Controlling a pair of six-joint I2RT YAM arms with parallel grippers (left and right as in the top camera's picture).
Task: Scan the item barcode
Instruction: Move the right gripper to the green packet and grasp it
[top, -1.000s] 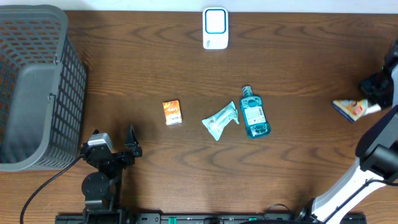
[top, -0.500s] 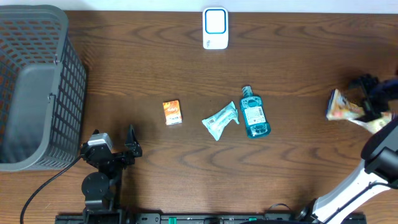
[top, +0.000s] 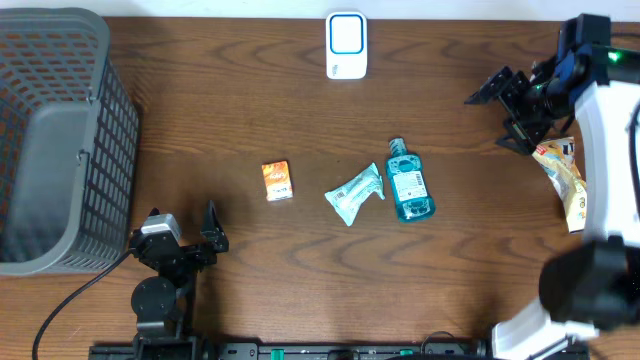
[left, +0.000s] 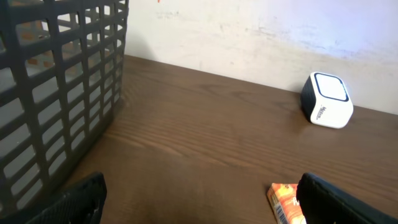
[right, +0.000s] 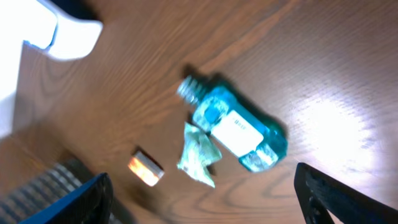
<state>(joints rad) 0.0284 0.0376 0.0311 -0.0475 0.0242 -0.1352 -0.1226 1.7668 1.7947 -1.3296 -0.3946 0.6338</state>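
My right gripper (top: 497, 113) hangs over the right end of the table (top: 200, 120), a dark brown top with long wavy wood grain. Its two black fingers are spread wide with nothing between them. Close beside it, toward my base, lies the snack packet (top: 560, 170): a crinkled, glossy yellow-and-white pouch, flat on the wood and partly hidden under my white arm link. I cannot make out any barcode on it.

The barcode scanner (top: 346, 45) stands at the middle of the far edge, well apart from the packet. It is a smooth white rounded block with a blue-rimmed window on its face.

My left gripper (left: 205, 202) is low over the near left side, its matte black fingers parted wide and empty.

Between my two arms three things lie in a loose row:
- a small orange carton (top: 277, 181) with squared corners;
- a wrinkled teal pouch (top: 355, 193);
- a clear blue mouthwash bottle (top: 408, 182) on its side, with a white label, its neck toward the scanner, just beside the pouch.

At the far left sits a grey plastic basket (top: 100, 120) with lattice walls.
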